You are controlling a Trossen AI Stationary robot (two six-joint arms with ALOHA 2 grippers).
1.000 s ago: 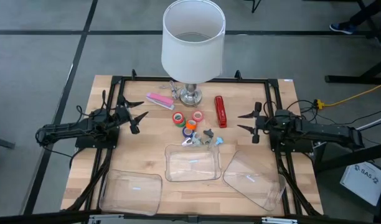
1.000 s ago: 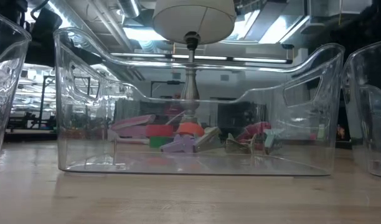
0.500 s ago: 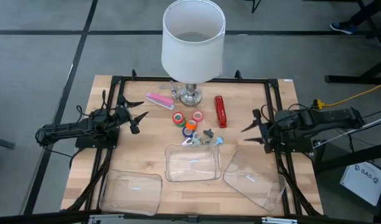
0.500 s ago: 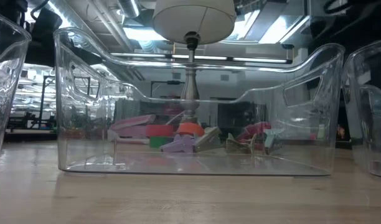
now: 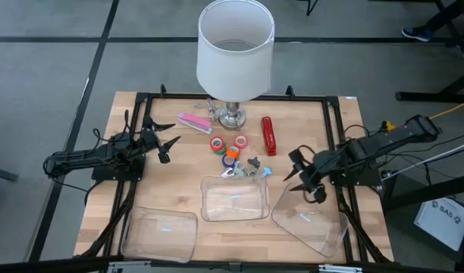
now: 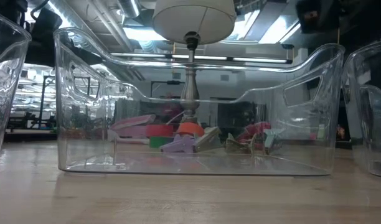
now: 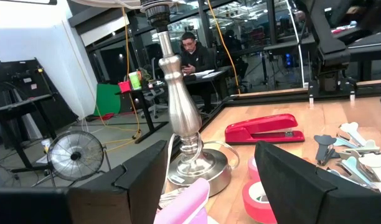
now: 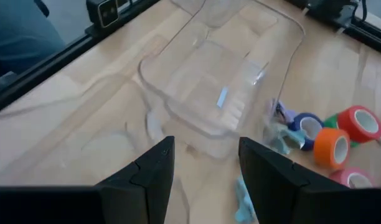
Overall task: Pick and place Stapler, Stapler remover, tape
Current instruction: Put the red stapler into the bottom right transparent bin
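A red stapler (image 5: 268, 135) and a pink stapler (image 5: 192, 122) lie flat on the table beside the lamp base. Several small tape rolls (image 5: 228, 146) sit between them, red (image 8: 360, 124), orange (image 8: 332, 148) and blue (image 8: 307, 124) among them. Several staple removers (image 5: 247, 168) lie just nearer. My right gripper (image 5: 290, 167) hangs open above the table, between the removers and the right bin, tipped downward with nothing between its fingers (image 8: 154, 168). My left gripper (image 5: 174, 142) rests open at the table's left, pointing level toward the lamp and staplers (image 7: 265, 129).
A white-shaded lamp (image 5: 233, 53) stands at the far middle on a silver base (image 5: 232, 117). Three clear plastic bins sit along the near edge: left (image 5: 159, 233), middle (image 5: 233, 199) and right (image 5: 311, 218). A person (image 7: 193, 53) sits beyond the table.
My right arm has risen from its rest at the table's right. It has swung toward the near edge and the table's middle. Its gripper has tipped from level to slanting down. The finger gap looks the same. Nothing on the table has moved.
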